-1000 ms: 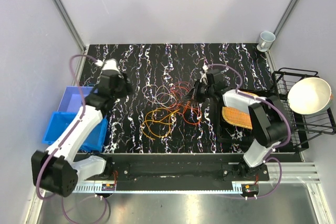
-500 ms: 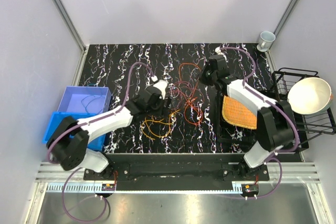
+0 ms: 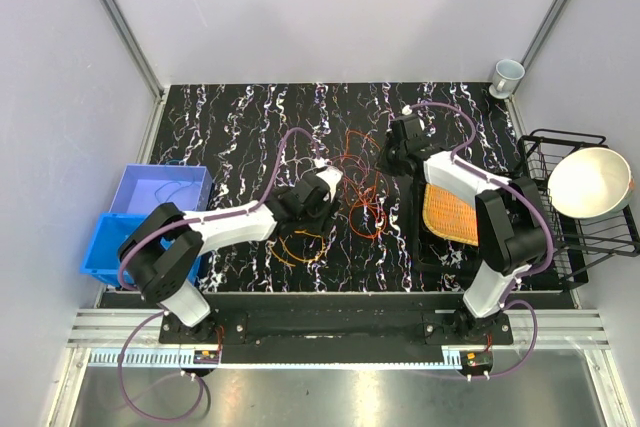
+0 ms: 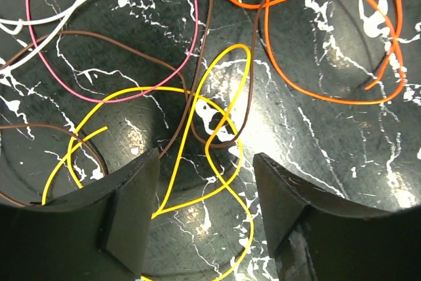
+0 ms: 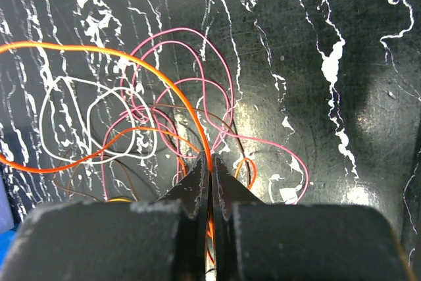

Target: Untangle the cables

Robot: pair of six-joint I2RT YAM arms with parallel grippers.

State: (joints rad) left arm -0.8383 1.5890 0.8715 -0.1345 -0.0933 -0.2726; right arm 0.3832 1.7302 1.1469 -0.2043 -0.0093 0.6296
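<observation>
One cable [image 5: 135,62] inside right end effector [image 5: 210,160].

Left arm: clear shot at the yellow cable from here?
Probably yes. The left claw is open over the yellow cable, whose loop lies between its fingers. A brown cable crosses that loop and may get pinched too.

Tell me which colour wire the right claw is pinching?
The orange wire: it runs straight into the shut right gripper, while the pink wires and white wire lie loose beyond it.
</observation>
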